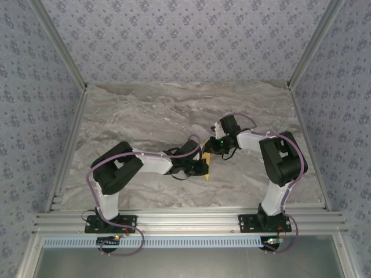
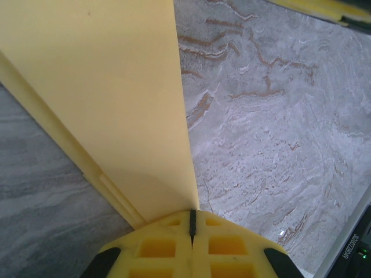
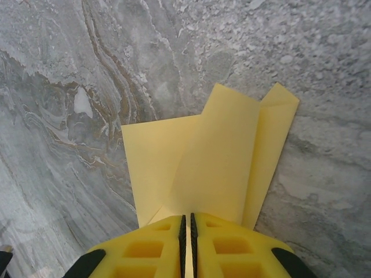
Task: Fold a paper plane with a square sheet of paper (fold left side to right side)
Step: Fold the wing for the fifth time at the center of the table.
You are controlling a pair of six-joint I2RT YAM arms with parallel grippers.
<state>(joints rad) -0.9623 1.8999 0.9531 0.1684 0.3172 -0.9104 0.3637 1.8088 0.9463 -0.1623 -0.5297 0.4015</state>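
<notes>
sheet of paper (image 3: 214, 156), yellow, folded: was found near the centre of the marble table (image 1: 145, 110), pinched from one side. left gripper (image 2: 192, 223), at its 8 o'clock: fingers were closed on one edge. right gripper (image 3: 186, 223), at its 1 o'clock: fingers were slightly apart over the folded paper.

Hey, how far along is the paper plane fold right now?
Done: the yellow paper already shows creases and overlapping flaps. In hand: the left claw is shut on it, the right claw is slightly open over it. To do: it looks broad, not a narrow pointed dart, so more folding remains.
</notes>
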